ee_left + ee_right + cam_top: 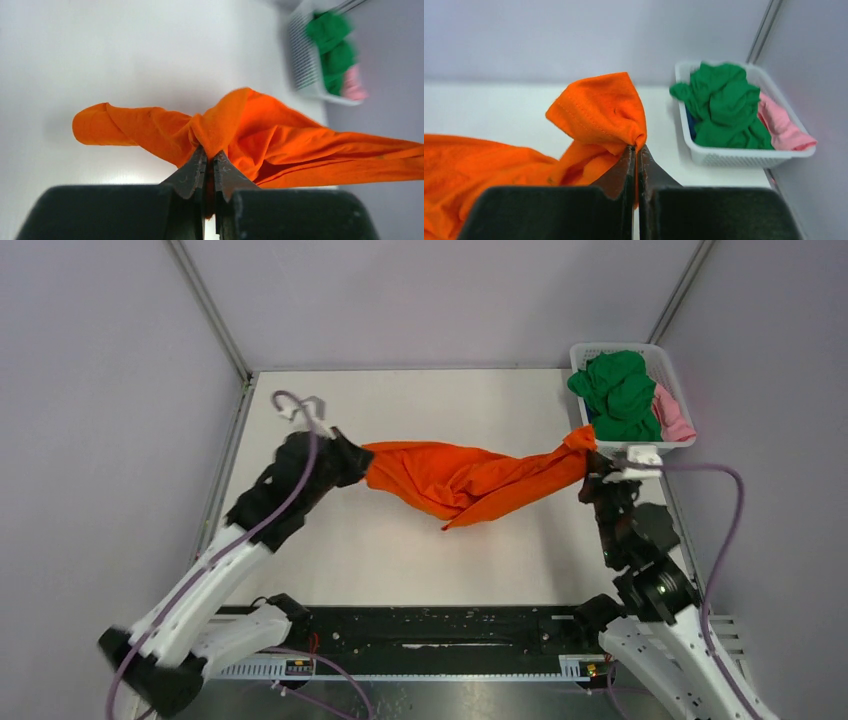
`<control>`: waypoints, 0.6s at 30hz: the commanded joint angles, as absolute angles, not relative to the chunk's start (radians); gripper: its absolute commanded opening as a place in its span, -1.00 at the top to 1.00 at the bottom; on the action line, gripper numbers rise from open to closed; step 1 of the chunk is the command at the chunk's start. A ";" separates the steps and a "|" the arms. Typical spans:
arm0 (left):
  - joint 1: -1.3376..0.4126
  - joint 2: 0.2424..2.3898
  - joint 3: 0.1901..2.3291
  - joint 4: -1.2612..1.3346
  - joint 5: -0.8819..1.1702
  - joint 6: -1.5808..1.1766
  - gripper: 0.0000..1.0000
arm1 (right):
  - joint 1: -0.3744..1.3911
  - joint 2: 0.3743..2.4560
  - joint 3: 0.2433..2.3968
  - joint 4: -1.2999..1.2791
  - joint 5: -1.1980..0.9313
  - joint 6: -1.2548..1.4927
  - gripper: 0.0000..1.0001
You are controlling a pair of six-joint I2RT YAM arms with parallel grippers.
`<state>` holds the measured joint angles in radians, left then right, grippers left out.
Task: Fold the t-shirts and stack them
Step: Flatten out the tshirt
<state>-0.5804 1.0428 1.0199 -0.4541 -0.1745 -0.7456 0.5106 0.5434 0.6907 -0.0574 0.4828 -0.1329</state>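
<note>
Left end effector: nearest its wrist camera; the dark tapered fingers are clenched on a bunched edge of the orange t-shirt.
Right end effector: fingers pressed together, pinching a stitched hem corner of the same shirt; the corner stands up in a peak above the tips.
Where the shirt is: slung between the two end effectors over the middle of the white desk, its right end just beside the basket.
Long axis: left to right across the desk, the right end a little farther back than the left.
Hang: drawn into a rope-like band, widest at the centre; a pointed fold droops toward the near edge.
Contact with desk: cannot tell.
Count, shirts: one orange; in the basket one green t-shirt, one pink t-shirt and a sliver of blue cloth.
Count, other: two arms, one basket.
Materials: soft matte knit, creased and twisted; the basket is white plastic lattice, rectangular, with rounded corners.
Basket contents: green crumpled on top, pink against the right wall.
Basket place: far right corner of the desk.
</note>
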 commanded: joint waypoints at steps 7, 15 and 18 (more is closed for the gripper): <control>-0.587 0.463 1.026 -0.378 -0.124 -0.668 1.00 | 0.515 0.245 0.832 0.025 0.246 0.068 1.00; -0.587 0.290 1.086 -0.352 -0.111 -0.664 1.00 | 0.515 0.210 1.017 0.024 0.048 0.131 1.00; -0.587 0.260 1.112 -0.326 -0.065 -0.657 1.00 | 0.515 0.206 1.056 0.019 -0.059 0.146 1.00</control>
<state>-0.5842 0.2943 1.0504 -0.4126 -0.1314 -0.6796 0.5106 0.2184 0.9955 -0.0212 0.1135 0.1009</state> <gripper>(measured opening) 0.040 0.022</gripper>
